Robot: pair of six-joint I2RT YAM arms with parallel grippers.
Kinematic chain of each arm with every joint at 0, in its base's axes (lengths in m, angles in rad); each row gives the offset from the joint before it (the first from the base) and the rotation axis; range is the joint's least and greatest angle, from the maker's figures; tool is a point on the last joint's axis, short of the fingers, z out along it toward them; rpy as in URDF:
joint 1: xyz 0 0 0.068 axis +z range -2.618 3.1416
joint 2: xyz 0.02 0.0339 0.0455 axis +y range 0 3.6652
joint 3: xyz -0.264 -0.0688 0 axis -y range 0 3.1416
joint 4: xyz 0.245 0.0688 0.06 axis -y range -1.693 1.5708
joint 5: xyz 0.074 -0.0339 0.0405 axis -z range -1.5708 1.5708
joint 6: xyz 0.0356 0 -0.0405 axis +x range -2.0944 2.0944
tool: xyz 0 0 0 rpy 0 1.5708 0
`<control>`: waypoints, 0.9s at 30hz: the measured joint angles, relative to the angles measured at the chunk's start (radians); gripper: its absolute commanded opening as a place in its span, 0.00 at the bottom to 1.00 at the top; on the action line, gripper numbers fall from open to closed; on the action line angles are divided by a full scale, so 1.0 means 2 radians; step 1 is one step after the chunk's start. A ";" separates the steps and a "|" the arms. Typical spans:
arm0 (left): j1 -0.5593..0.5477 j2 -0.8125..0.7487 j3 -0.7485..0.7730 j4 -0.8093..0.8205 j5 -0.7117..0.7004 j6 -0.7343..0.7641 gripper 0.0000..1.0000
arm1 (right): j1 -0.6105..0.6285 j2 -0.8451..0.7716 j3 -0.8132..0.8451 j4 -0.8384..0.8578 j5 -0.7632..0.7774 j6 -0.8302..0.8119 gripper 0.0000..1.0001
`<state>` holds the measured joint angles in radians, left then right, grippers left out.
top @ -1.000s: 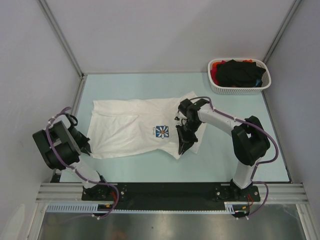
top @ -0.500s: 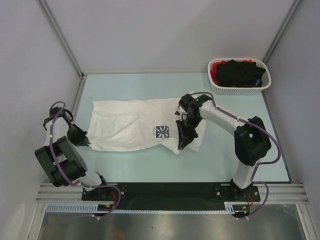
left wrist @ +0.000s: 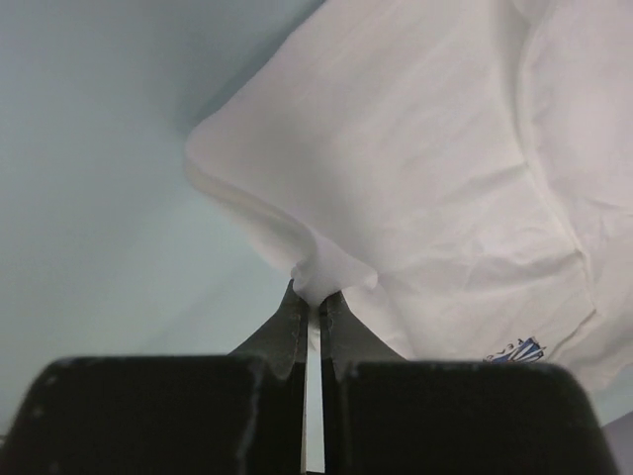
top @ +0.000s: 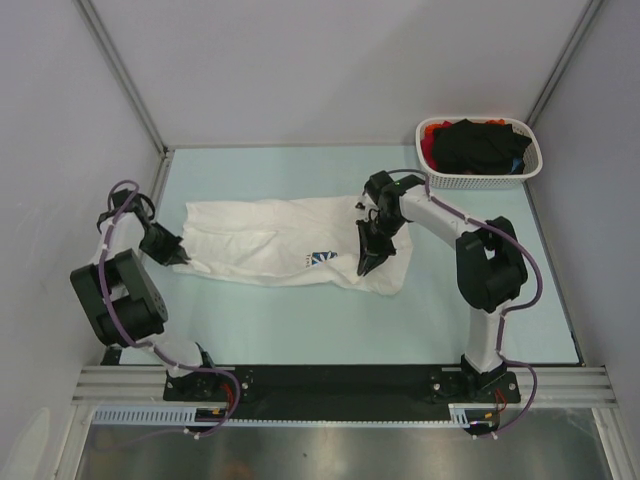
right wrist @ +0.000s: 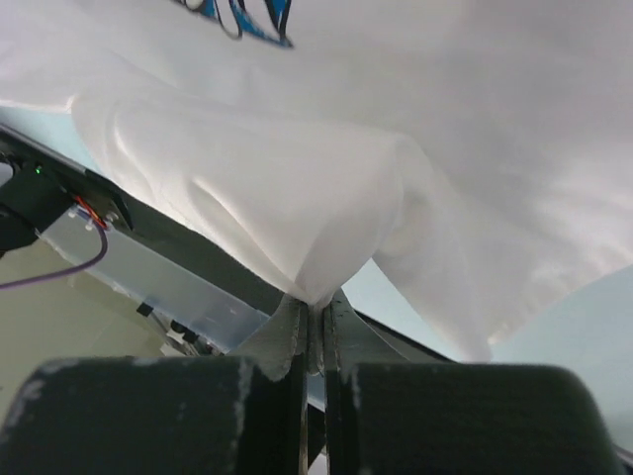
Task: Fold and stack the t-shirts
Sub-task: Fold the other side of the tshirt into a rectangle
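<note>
White t-shirt (top: 262, 240) was pinched at opposite edges by closed left gripper (top: 183, 258) and right gripper (top: 364, 270); counter (top: 300, 322) was exposed nearside

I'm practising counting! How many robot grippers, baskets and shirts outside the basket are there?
Grippers: 2 (left gripper, right gripper, both pinching the shirt)
Baskets: 1 (basket)
Shirts outside it: 1 (white t-shirt)
Total: 4
The black cloth and red cloth heaped in the basket cannot be counted.
</note>
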<state>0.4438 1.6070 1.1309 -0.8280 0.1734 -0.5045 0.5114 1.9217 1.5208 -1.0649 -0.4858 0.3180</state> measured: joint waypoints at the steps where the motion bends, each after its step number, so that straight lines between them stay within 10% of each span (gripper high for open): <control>1: -0.004 0.010 0.010 0.002 0.003 -0.004 0.00 | -0.003 0.006 0.006 0.003 0.001 -0.001 0.00; 9: -0.022 0.089 0.097 0.004 0.009 -0.023 0.00 | -0.026 0.068 0.081 0.023 0.009 -0.003 0.00; 10: -0.023 0.101 0.108 0.002 0.009 -0.024 0.09 | -0.028 0.078 0.092 0.024 0.009 -0.003 0.00; 11: -0.023 0.110 0.116 -0.001 0.009 -0.025 0.47 | -0.030 0.084 0.099 0.025 0.009 -0.003 0.00; 14: -0.024 0.144 0.138 -0.012 0.006 -0.023 0.99 | -0.033 0.106 0.120 0.028 0.007 -0.002 0.00; 24: -0.024 0.171 0.155 -0.028 0.002 -0.032 0.90 | -0.036 0.125 0.137 0.027 0.008 -0.002 0.00; 25: -0.024 0.171 0.158 -0.028 0.002 -0.032 0.82 | -0.036 0.125 0.139 0.027 0.008 -0.002 0.00; 27: -0.024 0.171 0.163 -0.026 0.004 -0.033 0.26 | -0.037 0.125 0.141 0.027 0.009 0.000 0.00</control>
<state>0.3954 1.9480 1.4559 -0.8803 0.1806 -0.5705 0.4381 2.1712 1.8034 -1.0115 -0.4686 0.3176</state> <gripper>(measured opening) 0.856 0.043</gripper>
